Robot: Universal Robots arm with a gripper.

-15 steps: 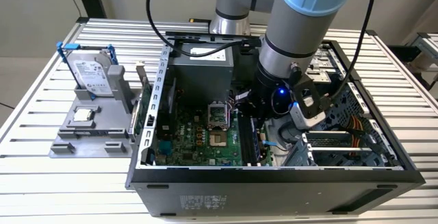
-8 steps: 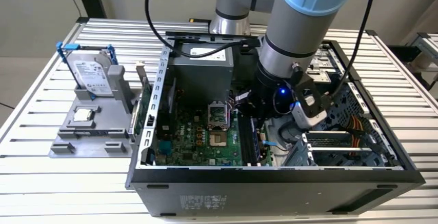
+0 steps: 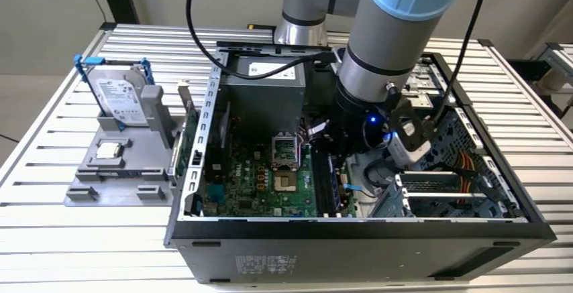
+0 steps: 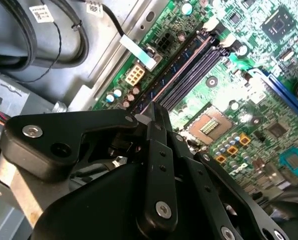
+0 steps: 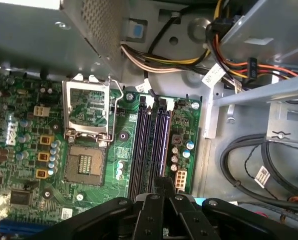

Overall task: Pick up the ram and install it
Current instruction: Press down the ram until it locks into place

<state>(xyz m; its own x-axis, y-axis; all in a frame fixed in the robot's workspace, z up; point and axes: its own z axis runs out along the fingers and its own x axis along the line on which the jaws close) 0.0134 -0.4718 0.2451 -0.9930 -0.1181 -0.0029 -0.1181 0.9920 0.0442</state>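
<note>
Gripper is down inside the open black computer case, at about three o'clock from the empty square processor socket in the exterior view. Its fingers are pressed together, and I see nothing between them. I judge the thin bluish strip running out from the tips along the black memory slots is the ram. I want the push square and even, with the white end latches watched.
</note>
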